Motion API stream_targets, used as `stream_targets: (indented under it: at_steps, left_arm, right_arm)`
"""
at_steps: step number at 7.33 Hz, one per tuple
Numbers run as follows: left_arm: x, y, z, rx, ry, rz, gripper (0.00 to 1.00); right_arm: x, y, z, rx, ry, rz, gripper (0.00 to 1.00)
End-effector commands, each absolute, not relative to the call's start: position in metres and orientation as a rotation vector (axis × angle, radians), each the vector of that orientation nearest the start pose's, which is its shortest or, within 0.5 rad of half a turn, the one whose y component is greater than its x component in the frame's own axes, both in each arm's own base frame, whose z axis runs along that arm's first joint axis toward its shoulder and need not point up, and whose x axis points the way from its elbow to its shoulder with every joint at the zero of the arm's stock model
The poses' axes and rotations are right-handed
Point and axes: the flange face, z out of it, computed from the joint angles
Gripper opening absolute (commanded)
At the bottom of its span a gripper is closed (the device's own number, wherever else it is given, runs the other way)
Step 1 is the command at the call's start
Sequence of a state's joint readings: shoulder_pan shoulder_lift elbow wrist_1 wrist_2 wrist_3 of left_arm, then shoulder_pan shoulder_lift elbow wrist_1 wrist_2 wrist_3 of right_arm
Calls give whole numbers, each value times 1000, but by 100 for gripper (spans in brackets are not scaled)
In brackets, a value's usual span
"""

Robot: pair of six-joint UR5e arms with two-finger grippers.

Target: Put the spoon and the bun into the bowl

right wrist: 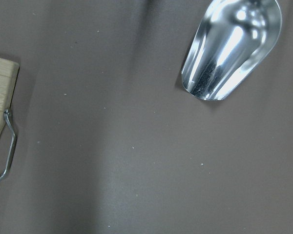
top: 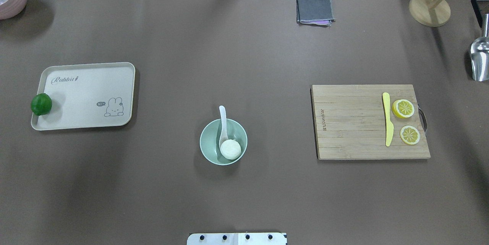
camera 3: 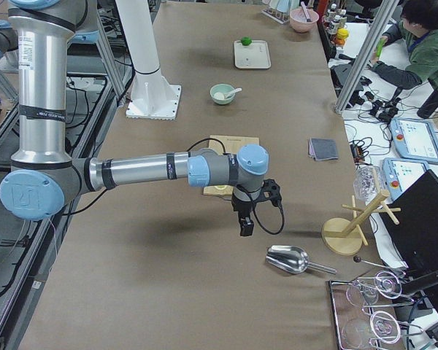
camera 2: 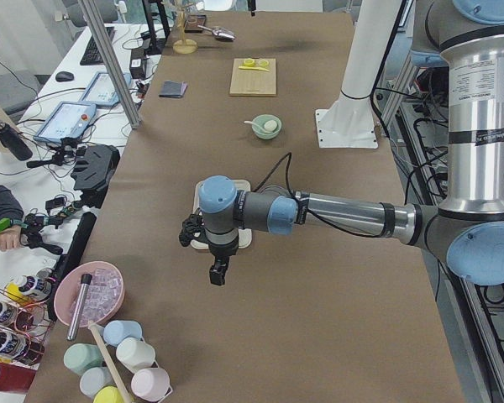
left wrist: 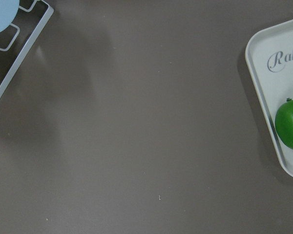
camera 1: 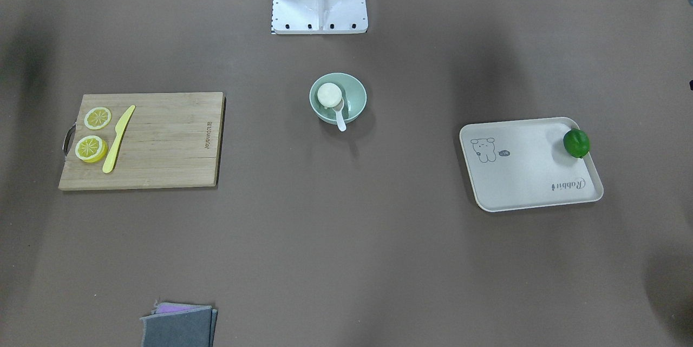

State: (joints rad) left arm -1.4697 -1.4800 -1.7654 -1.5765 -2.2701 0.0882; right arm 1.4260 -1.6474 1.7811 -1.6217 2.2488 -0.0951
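Closest to the robot, just out from its white base plate (top: pixel 237 238), the bowl (top: pixel 203 142) sits at the middle of the table. The bun (top: pixel 230 149) rests inside it on the near right side. The spoon (top: pixel 222 117) lies with its scoop down in the bowl against the bun, and its handle leans out over the far rim.

A little farther out, on the robot's left, is a pale tray (top: pixel 88 92) with a green lime (top: pixel 41 104) on its outer edge. Past that end of the tray the left gripper (camera 2: pixel 218 281) hangs above the bare table; I cannot tell how its fingers stand.

On the robot's right lies a wooden cutting board (top: pixel 351 122) carrying a yellow knife (top: pixel 387 119) and two lemon slices (top: pixel 403 108). Beyond the board's handle end the right gripper (camera 3: pixel 247 232) hangs near a metal scoop (right wrist: pixel 232 46), and its finger state is likewise unclear.

Farthest off, a folded grey cloth (top: pixel 314 9) lies near the table's far edge
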Motion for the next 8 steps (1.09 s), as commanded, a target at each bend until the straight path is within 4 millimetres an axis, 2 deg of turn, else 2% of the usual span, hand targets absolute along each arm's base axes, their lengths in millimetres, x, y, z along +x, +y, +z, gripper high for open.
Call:
stream_targets:
  at_steps: [1,5,8]
  left_arm:
    - [-26,-448,620,85,710,208,99]
    - [-24,-451,607,109,726,223,99]
    - [-24,-451,609,107,726,224,100]
  right_arm:
    - [-2,-466,594,70,-773,-263,100]
    - [0,-461,598,61,-784,-254,100]
    - [1,-455,604,49,-782,-247,100]
